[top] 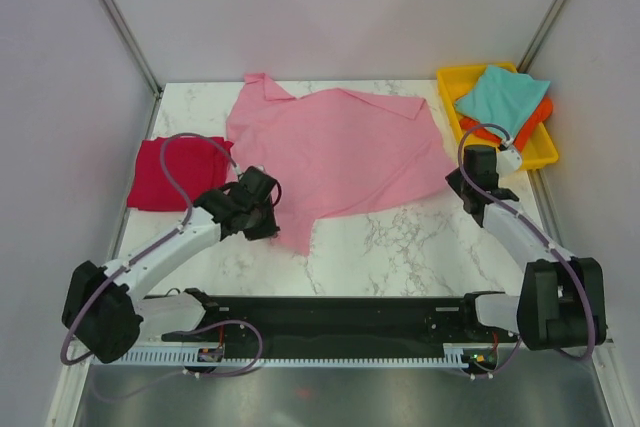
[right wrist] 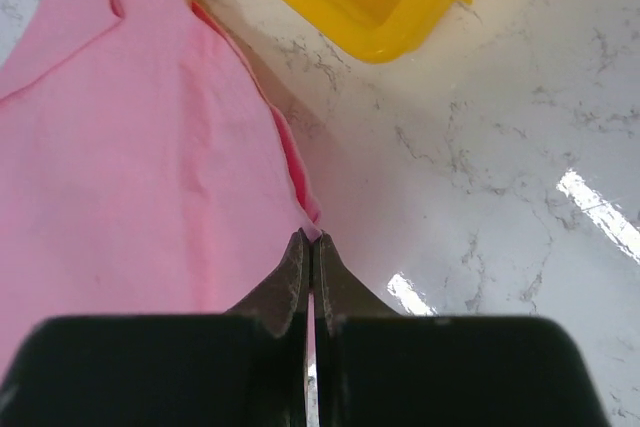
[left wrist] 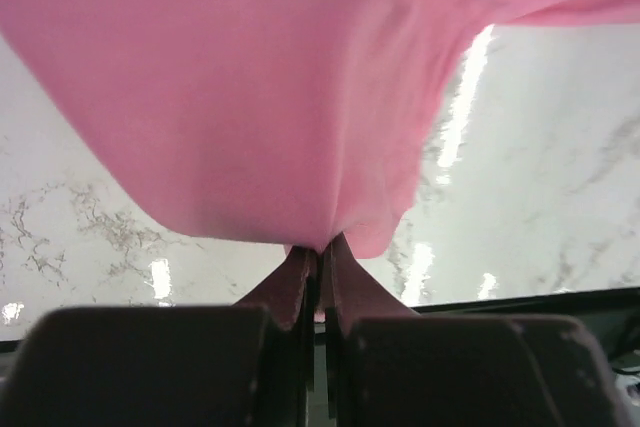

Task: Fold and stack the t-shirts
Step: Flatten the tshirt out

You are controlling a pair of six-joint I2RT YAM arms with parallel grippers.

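The light pink t-shirt (top: 340, 157) lies spread over the middle of the marble table. My left gripper (top: 262, 209) is shut on its near left edge; in the left wrist view the pink cloth (left wrist: 250, 97) hangs from the closed gripper (left wrist: 320, 252). My right gripper (top: 458, 179) is shut on its right edge; the right wrist view shows the cloth (right wrist: 130, 147) pinched at the gripper (right wrist: 312, 242). The crimson red t-shirt (top: 175, 172) lies folded at the left. The teal t-shirt (top: 500, 95) lies on the orange one (top: 535, 119) in the tray.
A yellow plastic tray (top: 452, 77) stands at the back right corner; its corner also shows in the right wrist view (right wrist: 380, 7). Enclosure walls stand close on both sides. A black rail (top: 330, 312) runs along the near edge.
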